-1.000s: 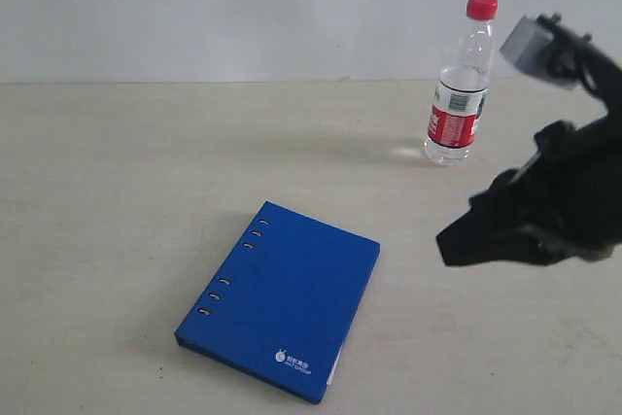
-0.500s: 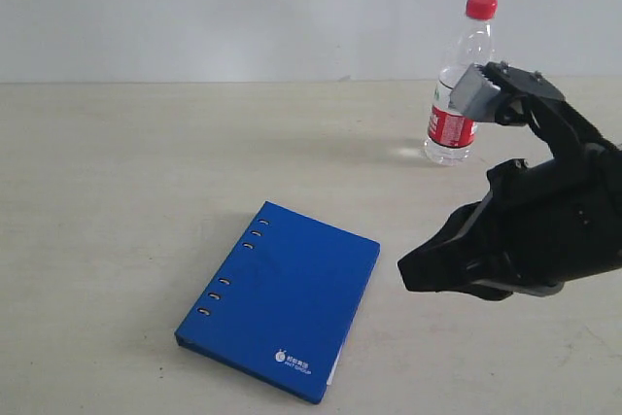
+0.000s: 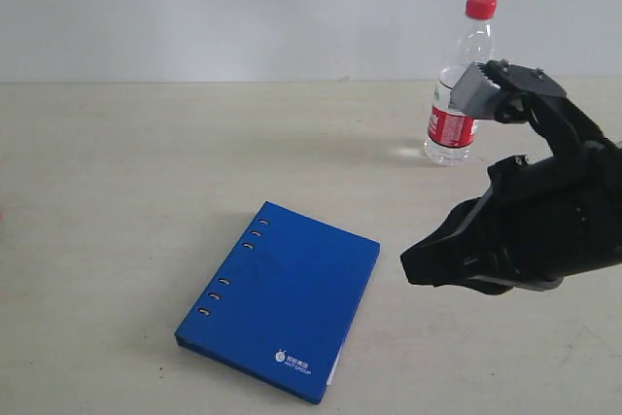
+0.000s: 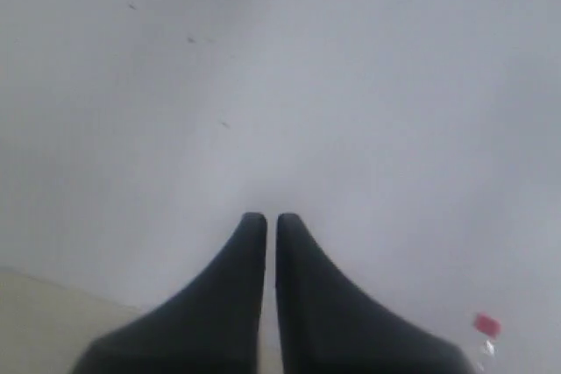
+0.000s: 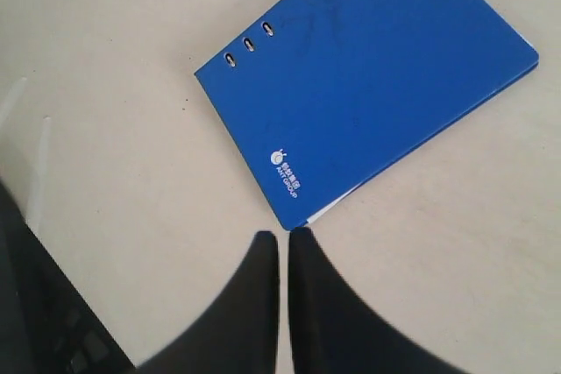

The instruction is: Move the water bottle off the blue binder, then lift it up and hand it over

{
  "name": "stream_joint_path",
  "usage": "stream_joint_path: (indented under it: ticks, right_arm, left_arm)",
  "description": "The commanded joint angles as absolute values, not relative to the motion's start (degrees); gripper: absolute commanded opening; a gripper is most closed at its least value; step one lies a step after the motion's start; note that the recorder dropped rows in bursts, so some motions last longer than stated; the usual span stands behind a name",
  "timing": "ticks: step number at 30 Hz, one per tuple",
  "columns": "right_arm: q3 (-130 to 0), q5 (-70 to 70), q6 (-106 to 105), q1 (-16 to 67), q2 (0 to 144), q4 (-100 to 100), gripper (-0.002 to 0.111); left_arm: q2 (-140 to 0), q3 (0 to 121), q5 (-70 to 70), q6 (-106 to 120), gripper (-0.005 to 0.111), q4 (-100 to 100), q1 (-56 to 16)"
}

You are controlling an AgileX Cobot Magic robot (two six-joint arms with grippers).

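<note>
The water bottle [image 3: 449, 125], clear with a red cap and a red label, stands upright on the table at the back right, apart from the blue binder [image 3: 282, 298]. The binder lies flat near the front middle with nothing on it, and in the right wrist view the binder [image 5: 377, 76] shows its logo corner closest to the fingers. My right gripper [image 3: 410, 269] [image 5: 282, 234] is shut and empty, hovering just right of the binder. Part of that arm covers the bottle's right side. My left gripper [image 4: 270, 216] is shut and empty, facing a white wall.
The beige table [image 3: 117, 191] ends at a white wall [image 3: 243, 7] behind. The black right arm [image 3: 554, 221] fills the right side between binder and bottle. A small red blur [image 4: 487, 325] sits low in the left wrist view.
The right arm swung down and to the left, bringing its shut gripper closer to the binder, then held almost still. Bottle and binder have not moved.
</note>
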State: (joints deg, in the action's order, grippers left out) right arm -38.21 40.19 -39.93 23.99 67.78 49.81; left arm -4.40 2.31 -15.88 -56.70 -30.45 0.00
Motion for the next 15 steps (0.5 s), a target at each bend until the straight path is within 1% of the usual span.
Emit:
stream_joint_path:
  ticks: [1,2,3,6,7,8,9,11,13,15]
  right_arm:
    - [-37.96,38.39,-38.77,24.04,69.16,48.72,0.000]
    - [-37.87,37.89,-37.66,24.04,70.80,48.10,0.000]
    - [-37.87,37.65,-37.45,24.04,72.33,48.00,0.000]
    - [-37.87,35.71,-37.32,24.04,74.69,48.14,0.000]
    - [-37.87,34.95,-36.90,24.04,75.43,48.41,0.000]
    - [-37.87,34.94,-36.90,24.04,76.07,48.56,0.000]
    - [-37.87,34.79,-36.90,24.04,76.82,48.65,0.000]
    - [-37.87,34.30,-36.90,24.04,79.13,48.51,0.004]
    - [-37.87,32.71,-36.90,24.04,81.11,48.51,0.010]
    - [-37.87,30.25,-36.68,24.04,83.22,49.35,0.019]
  left_arm:
    - [-18.57,10.12,-26.40,-93.69,0.004,-72.85,-0.57]
    - [-29.06,14.89,-27.59,-97.89,0.004,-83.56,-0.57]
    - [-38.76,18.72,-27.59,-98.65,0.004,-88.51,-0.57]
    - [-59.63,26.10,-30.03,-97.13,0.004,-92.90,-0.88]
    - [-68.18,28.81,-30.33,-95.81,0.004,-93.81,-2.72]
    - [-72.50,30.17,-29.32,-94.50,0.004,-94.20,-4.35]
    - [-79.42,32.10,-23.49,-92.42,0.004,-94.20,-7.83]
    - [-88.18,35.50,-11.75,-92.52,0.004,-94.20,-11.85]
    - [-92.95,37.51,-9.90,-92.52,0.004,-94.20,-12.57]
    - [-96.83,39.38,-12.07,-92.52,0.004,-94.33,-12.57]
